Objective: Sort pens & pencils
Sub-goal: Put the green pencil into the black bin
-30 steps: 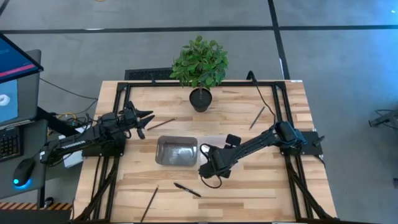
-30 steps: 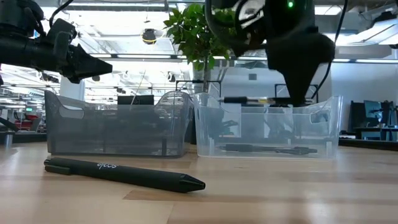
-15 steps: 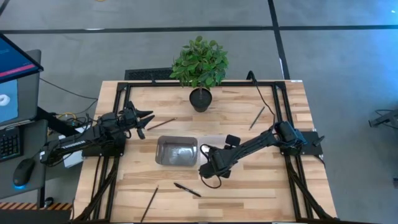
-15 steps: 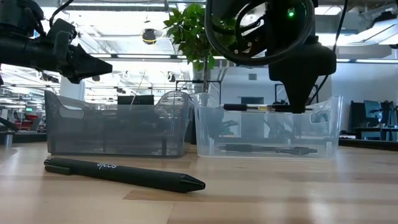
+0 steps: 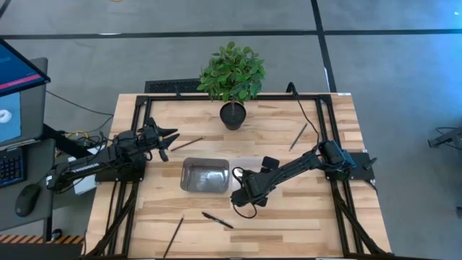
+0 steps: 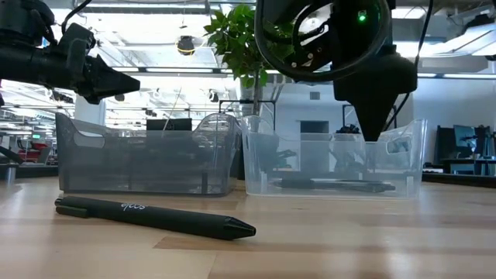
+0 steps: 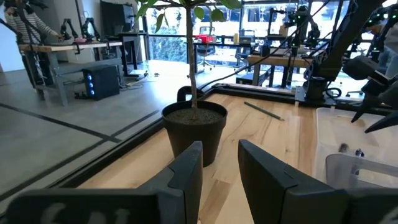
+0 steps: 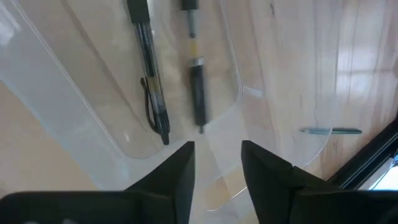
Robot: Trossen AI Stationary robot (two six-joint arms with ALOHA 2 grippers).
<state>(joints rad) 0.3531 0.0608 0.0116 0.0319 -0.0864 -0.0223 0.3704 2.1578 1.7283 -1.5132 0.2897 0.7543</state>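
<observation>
Sorting stands partly done, as far as the views let you judge. Two pens [image 8: 149,81] lie in the clear bin [image 6: 333,163] beneath the right gripper [image 8: 216,165]. One of them looks blurred in the right wrist view, so treat it as just let go or not yet at rest. A third pen [image 5: 217,219] lies on the table [image 5: 289,217] at 6 o'clock from the bins, and shows in front of them in the low view.

None of the pencils can be confirmed as sorted. One pencil [image 5: 173,236] lies near the table's 7 o'clock edge, a second pencil [image 5: 187,143] rests just ahead of the left gripper [image 5: 167,139], and a third pencil [image 5: 298,136] lies at 2 o'clock from the bins. The grey bin [image 5: 205,175] looks empty.

Note the right arm's pose: it reaches in from the table's 3 o'clock side, wrist bent down, with the gripper hanging just above the clear bin. Its fingers stand apart and nothing sits between them.

Note the left arm: it waits at the 9 o'clock side, raised off the table, its gripper pointing toward the potted plant [image 5: 232,76]. Its fingers are parted with a moderate gap and hold nothing.
</observation>
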